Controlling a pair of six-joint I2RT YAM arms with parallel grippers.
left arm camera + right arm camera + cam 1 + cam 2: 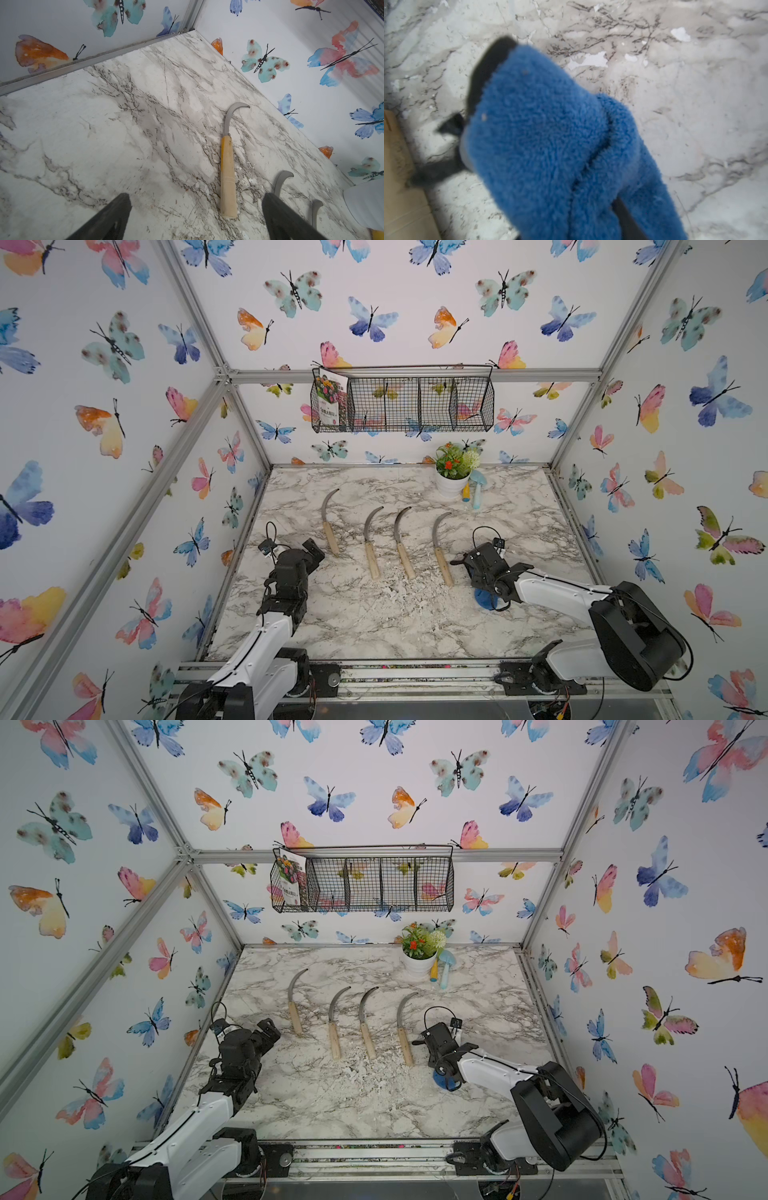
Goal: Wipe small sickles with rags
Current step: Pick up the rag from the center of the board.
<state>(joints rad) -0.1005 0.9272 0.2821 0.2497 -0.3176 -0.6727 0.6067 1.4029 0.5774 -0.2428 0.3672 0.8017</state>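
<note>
**Rag in Grip, Wiping Not Yet Begun**

Blue rag (560, 145) fills the right wrist view, bunched and folded over itself, with a dark edge along one side. Its thick pile hides the fingertips, so the hold must be read from the cloth. The right gripper (482, 583) appears closed on the rag, which bunches beneath it over the table (374, 626). The left gripper (195, 224) stands wide open and empty. The leftmost sickle (228, 166) lies flat ahead of it, with the handle end between the lines of the two fingers and touching neither.

Four sickles lie in a row in both top views, blades pointing away from the arms and handles toward them. The rightmost sickle (441, 547) lies just beside the rag-bearing gripper, on its inner side and apart from the cloth.

Step in hand: carry the rag to a blade. Recommended practice:

1. Hold the grip firm, because thick pile can slip out.
2. Pin the handle with the free gripper so the sickle cannot slide.
3. Lay a broad fold on the blade and stroke along the curve, from handle to tip.
</note>
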